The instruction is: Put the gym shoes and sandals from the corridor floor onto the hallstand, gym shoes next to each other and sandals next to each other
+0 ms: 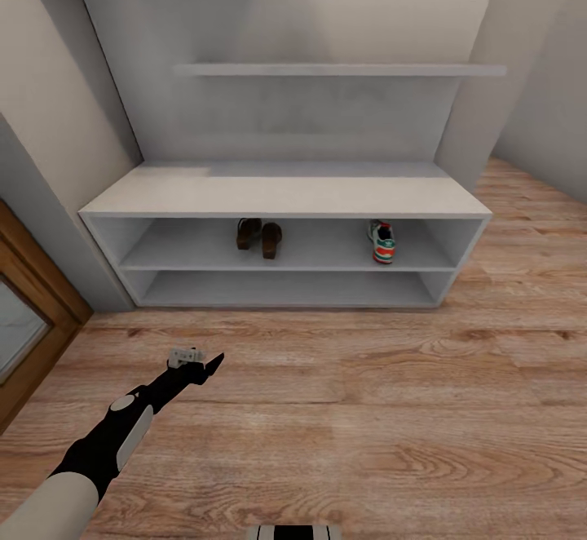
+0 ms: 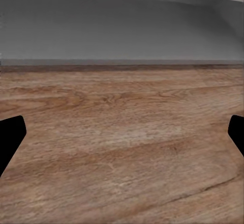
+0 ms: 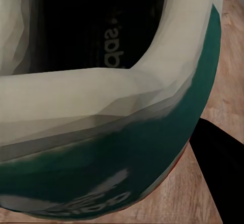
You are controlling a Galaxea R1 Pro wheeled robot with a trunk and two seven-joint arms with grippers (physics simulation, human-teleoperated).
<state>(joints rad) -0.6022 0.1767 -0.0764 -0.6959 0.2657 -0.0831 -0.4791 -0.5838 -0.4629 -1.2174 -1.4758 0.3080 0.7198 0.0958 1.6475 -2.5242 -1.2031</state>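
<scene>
The right wrist view sits so close to a white gym shoe with a dark green band [image 3: 152,148] that only part of its padded collar, the dark inside with a printed insole logo, and a strip of the green side come through; the rest is cut off by the frame. One black finger [image 3: 223,173] of the right claw shows beside the shoe, touching or almost touching it, with wood floor behind. Whether this claw is clamped on the shoe cannot be told from so tight a crop.

In the head view, the low white bench-like hallstand [image 1: 285,195] stands against a grey wall, matte and smooth, with two long open tiers and a thin white wall shelf [image 1: 338,70] above its back. On the upper tier, the pair of dark brown leather sandals [image 1: 259,236] sits side by side left of centre, heels toward the camera. Well to their right on the same tier stands a single white sneaker with green and red sole [image 1: 382,241], small and hard to read in detail.

The left claw [image 1: 205,365] hangs low over the light brown wood-grain plank floor [image 1: 391,409], well apart from the hallstand and the shoes. In the left wrist view its black fingertips [image 2: 11,137] sit at opposite edges, spread wide with nothing between them. A wooden door frame [image 1: 37,320] is cut off at the left edge.
</scene>
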